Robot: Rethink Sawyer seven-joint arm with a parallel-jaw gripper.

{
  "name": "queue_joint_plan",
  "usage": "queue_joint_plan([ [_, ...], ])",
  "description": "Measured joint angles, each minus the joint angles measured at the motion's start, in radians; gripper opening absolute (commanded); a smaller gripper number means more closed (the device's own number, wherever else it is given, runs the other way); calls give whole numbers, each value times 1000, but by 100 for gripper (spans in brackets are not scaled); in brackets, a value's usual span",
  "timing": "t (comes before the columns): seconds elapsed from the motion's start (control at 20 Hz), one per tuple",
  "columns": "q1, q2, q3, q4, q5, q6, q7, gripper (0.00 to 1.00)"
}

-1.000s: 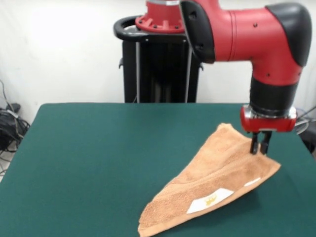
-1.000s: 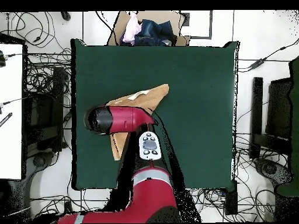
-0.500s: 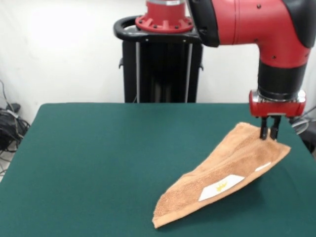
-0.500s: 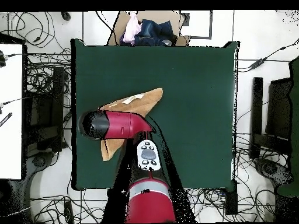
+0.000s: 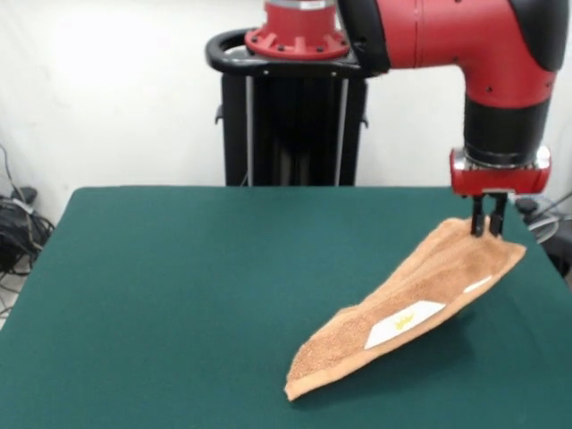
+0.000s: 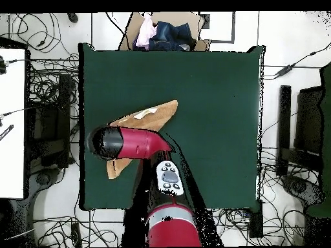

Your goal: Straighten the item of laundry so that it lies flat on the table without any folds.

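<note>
Towel (image 5: pixel 420 299) dragged farther toward table (image 5: pixel 179 286) edge; gripper (image 5: pixel 488 229) pinching corner.

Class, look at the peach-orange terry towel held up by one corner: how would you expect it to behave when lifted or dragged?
The peach-orange terry towel is probably floppy: it sags from the end effector to the dark green felt table. It seems light, since a pinch at one corner holds it up. Its trailing end touches the felt, and dragging would likely make it slide rather than catch.

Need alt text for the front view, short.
The gripper pinches the upper edge of a peach-orange towel, holding that end up while its folded lower end trails on the green table. A white label faces the camera.
</note>
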Motion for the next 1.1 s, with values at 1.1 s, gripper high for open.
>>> queue_joint_plan([
  [1.1,-14,-117,9,128,41,81,0,0],
])
